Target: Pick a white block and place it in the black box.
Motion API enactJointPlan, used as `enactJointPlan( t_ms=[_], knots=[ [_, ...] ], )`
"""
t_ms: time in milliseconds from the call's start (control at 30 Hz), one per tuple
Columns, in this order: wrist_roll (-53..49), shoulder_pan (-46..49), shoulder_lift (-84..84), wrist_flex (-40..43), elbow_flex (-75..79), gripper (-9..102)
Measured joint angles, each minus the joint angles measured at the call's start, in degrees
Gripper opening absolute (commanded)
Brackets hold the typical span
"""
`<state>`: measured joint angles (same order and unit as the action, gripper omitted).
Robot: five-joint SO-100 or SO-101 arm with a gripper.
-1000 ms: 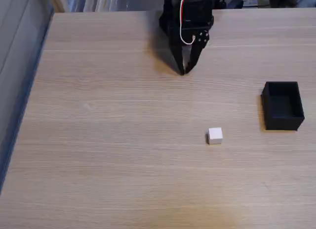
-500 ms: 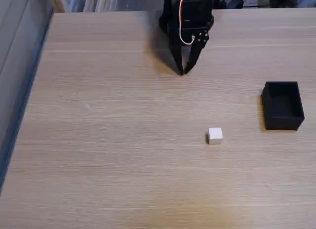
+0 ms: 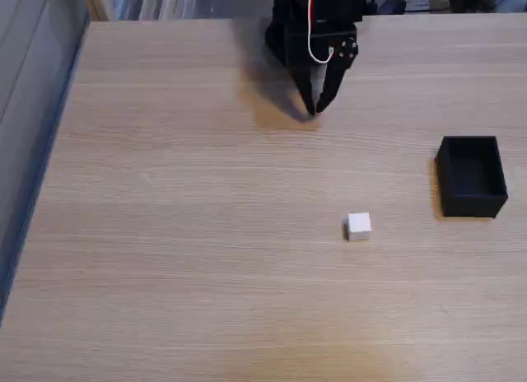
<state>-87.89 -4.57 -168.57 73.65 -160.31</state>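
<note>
Gripper (image 3: 314,110) jaws clenched, empty, far from white block (image 3: 358,226); descending without opening could knock it away from black box (image 3: 471,175).

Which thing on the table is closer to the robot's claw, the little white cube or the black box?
The white block is closer to the gripper; the black box sits farther off, by the table's right edge.

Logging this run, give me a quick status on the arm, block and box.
Gripper shut, empty, at the table's far edge. White block loose on the table, black box to its right, empty. Nothing between gripper and block.
</note>
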Motion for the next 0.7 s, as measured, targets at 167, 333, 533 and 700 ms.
enactJointPlan(
  t_ms=[167, 333, 533, 700],
  knots=[
    [3.4, -2.7, 11.5, -0.4, 9.8, 9],
    [4.7, -2.8, 20.7, -0.6, 16.8, 22],
    [6.1, -2.4, 28.6, -4.0, 21.4, 30],
    [5.2, -1.4, 35.5, -7.9, 24.6, 31]
  ],
)
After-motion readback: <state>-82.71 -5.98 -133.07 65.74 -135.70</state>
